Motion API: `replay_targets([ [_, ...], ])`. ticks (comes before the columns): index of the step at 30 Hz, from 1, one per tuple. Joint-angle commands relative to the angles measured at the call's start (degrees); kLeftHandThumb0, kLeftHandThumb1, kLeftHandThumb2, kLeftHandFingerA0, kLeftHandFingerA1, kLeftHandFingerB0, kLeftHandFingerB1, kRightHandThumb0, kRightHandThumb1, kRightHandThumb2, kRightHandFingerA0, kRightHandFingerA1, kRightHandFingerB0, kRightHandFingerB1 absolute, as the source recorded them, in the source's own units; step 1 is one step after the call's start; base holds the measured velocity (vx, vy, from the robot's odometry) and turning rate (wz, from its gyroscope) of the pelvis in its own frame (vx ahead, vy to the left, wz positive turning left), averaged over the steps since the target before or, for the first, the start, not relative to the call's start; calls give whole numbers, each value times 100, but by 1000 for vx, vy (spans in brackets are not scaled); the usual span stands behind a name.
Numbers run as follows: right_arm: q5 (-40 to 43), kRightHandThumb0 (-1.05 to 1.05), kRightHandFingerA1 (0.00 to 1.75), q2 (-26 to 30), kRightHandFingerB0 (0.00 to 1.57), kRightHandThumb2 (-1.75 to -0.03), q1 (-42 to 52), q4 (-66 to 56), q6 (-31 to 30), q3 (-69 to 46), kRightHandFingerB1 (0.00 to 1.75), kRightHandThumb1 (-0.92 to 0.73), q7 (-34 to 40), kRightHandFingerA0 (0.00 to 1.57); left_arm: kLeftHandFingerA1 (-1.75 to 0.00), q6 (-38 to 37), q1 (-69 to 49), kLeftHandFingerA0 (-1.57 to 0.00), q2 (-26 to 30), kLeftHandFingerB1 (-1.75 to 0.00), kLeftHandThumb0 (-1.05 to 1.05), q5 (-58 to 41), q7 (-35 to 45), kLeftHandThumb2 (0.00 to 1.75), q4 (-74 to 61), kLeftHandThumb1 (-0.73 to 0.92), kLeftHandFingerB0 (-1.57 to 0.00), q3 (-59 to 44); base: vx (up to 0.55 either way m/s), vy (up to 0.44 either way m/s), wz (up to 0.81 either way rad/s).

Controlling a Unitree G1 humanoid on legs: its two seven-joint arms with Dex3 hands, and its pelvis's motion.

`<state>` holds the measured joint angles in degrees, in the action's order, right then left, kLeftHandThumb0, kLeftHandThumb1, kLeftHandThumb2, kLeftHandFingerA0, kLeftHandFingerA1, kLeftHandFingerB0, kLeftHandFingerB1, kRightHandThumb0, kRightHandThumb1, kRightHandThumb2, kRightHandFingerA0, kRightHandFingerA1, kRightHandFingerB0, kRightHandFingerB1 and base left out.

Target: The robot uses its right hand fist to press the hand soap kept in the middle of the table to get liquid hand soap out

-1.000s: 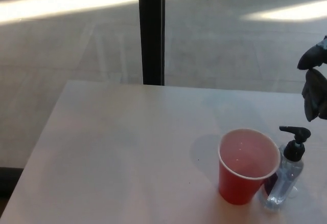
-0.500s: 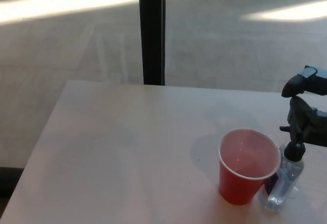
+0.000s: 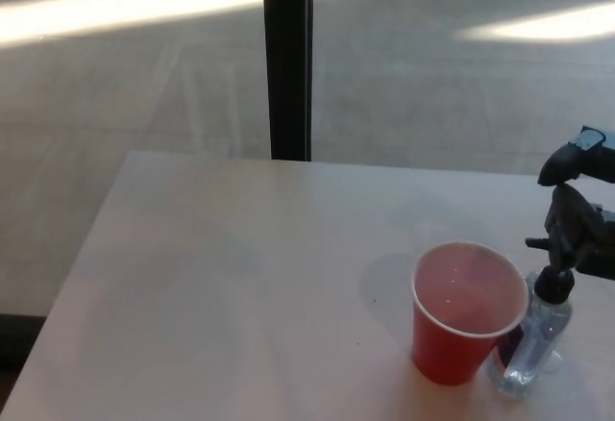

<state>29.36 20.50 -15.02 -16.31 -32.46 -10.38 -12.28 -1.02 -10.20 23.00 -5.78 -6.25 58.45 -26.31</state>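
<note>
Pale desk [image 3: 240,277]: soap bottle [image 3: 538,334] beside red cup [image 3: 466,310] near right edge. Right robot hand [image 3: 575,229] clenched on pump top, ready to push down.

1. Red cup [image 3: 468,313]: no print or marking legible.
2. Hand soap bottle [image 3: 536,336]: clear body, no readable label or brand.
3. Table [image 3: 240,277]: surface carries no text, number or sign.

On the pale rectangular table [image 3: 240,286], the clear plastic pump soap bottle [image 3: 538,330] was placed just right of the red plastic cup [image 3: 464,313], the black robot right hand [image 3: 577,224] directly above its pump.
</note>
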Motion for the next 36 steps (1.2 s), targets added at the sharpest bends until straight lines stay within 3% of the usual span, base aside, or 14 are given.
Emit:
replay_targets([
  [1, -258, -15, 175, -12, 71, -122, 286, 10, -195, 214, 159, -60, 69, 100, -91, -41, -6, -79, 128, -76, -41, -24, -133, 106, -24, 44, -53, 10, 0, 0, 0],
  [4, -358, -14, 175, -16, 67, -121, 391, 22, -21, 341, 162, -60, 20, 98, -90, -51, -29, -78, 131, -76, -40, -26, -106, 105, -50, 44, -53, 25, 0, 0, 0],
  [5, -378, -23, 152, -3, 89, -122, 466, -1, 47, 382, 129, -60, -20, 124, -91, -6, 16, -80, 127, -76, -40, -4, -132, 105, -41, 44, -53, 55, 0, 0, 0],
  [6, -377, -23, 152, -1, 89, -122, 474, -3, 59, 386, 129, -60, -19, 124, -91, -4, 19, -80, 127, -76, -40, -4, -135, 105, -42, 44, -53, 60, 0, 0, 0],
  [7, -412, -14, 175, -8, 72, -121, 519, -23, 21, 454, 156, -60, 29, 94, -91, -16, 18, -80, 129, -76, -41, -2, -135, 106, -33, 44, -53, 69, 0, 0, 0],
  [9, -426, -14, 175, -4, 74, -123, 549, -43, -1, 498, 156, -60, 52, 96, -90, -26, 9, -77, 123, -76, -41, -25, -136, 105, -40, 44, -53, 63, 0, 0, 0],
  [10, -440, -13, 175, 3, 67, -122, 570, -58, -6, 510, 164, -60, 60, 97, -90, -24, 0, -78, 122, -76, -41, -25, -139, 106, -61, 44, -53, 66, 0, 0, 0],
  [15, -544, -13, 175, 106, 72, -124, 677, 71, 224, 508, 155, -58, -93, 95, -90, -19, 5, -78, 139, -76, -42, -11, -140, 106, -45, 45, -53, 89, 0, 0, 0],
  [22, -656, -14, 175, 178, 71, -122, 775, 159, 335, 515, 158, -57, -19, 93, -92, -38, 75, -81, 148, -76, -42, -50, -152, 106, 82, 45, -53, 55, 0, 0, 0],
  [23, -624, -13, 175, 141, 64, -120, 774, 216, 365, 493, 165, -58, -16, 95, -91, -53, 68, -80, 158, -75, -42, -25, -137, 107, 88, 46, -51, 80, 0, 0, 0],
  [31, -619, -15, 175, 41, 70, -119, 821, 158, 175, 509, 157, -60, 243, 93, -91, -3, 59, -78, 129, -76, -42, -42, -169, 105, -10, 45, -53, 83, 0, 0, 0],
  [32, -608, -23, 151, -51, 89, -121, 819, 254, 233, 511, 129, -60, 276, 123, -91, 14, 58, -79, 138, -76, -41, -25, -160, 106, -30, 46, -54, 101, 0, 0, 0],
  [35, -562, -23, 150, -193, 88, -121, 831, 413, 336, 462, 128, -61, 307, 124, -91, -33, -31, -79, 112, -77, -40, -6, -120, 107, -146, 46, -55, 128, 0, 0, 0],
  [36, -574, -15, 175, -210, 73, -120, 836, 431, 352, 462, 154, -61, 322, 96, -91, -26, -39, -79, 104, -78, -40, -3, -133, 107, -154, 45, -56, 132, 0, 0, 0],
])
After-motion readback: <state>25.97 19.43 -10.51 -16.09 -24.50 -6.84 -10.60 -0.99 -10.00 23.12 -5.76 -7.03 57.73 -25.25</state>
